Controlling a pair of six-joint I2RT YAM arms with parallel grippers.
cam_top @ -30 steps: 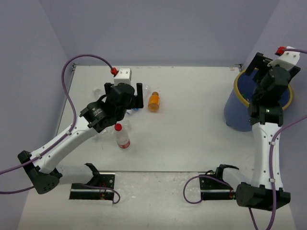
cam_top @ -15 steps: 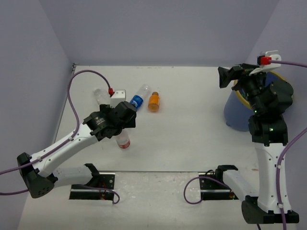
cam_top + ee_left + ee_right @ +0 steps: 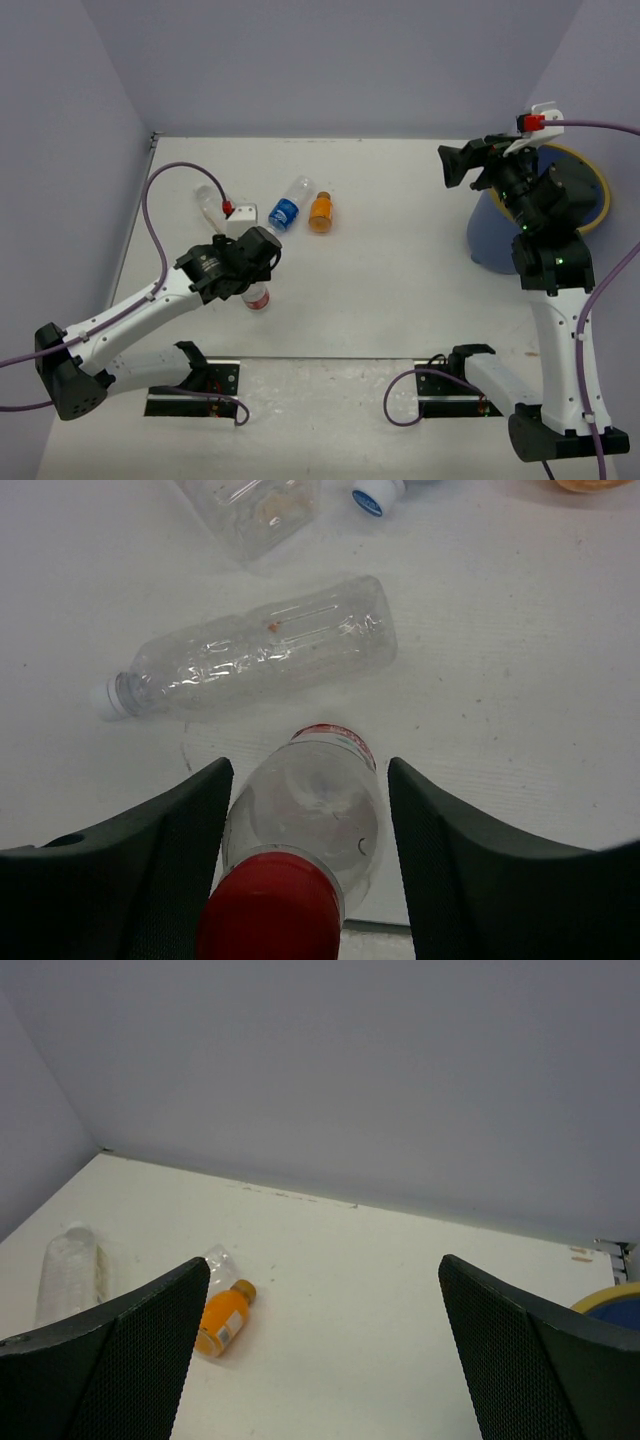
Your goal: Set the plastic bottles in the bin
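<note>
A clear red-capped bottle (image 3: 259, 298) (image 3: 305, 820) stands upright left of centre. My left gripper (image 3: 258, 275) (image 3: 310, 770) reaches down over it, its fingers closing around the bottle's sides just below the red cap. Behind it lie a clear white-capped bottle (image 3: 250, 660), a blue-labelled clear bottle (image 3: 287, 210), an orange bottle (image 3: 320, 212) (image 3: 222, 1322) and another clear bottle (image 3: 207, 197) (image 3: 68, 1270). The blue bin (image 3: 492, 235) with a yellow rim (image 3: 610, 1300) stands at the far right. My right gripper (image 3: 455, 165) (image 3: 322, 1265) hangs open in the air left of the bin, with nothing in it.
Grey walls close in the table at the back and on both sides. The right arm's upper links stand in front of the bin. Purple cables trail from both wrists.
The left gripper came back toward the near side, sank over the red-capped bottle and began closing on it. The right gripper swung left, away from above the bin.
</note>
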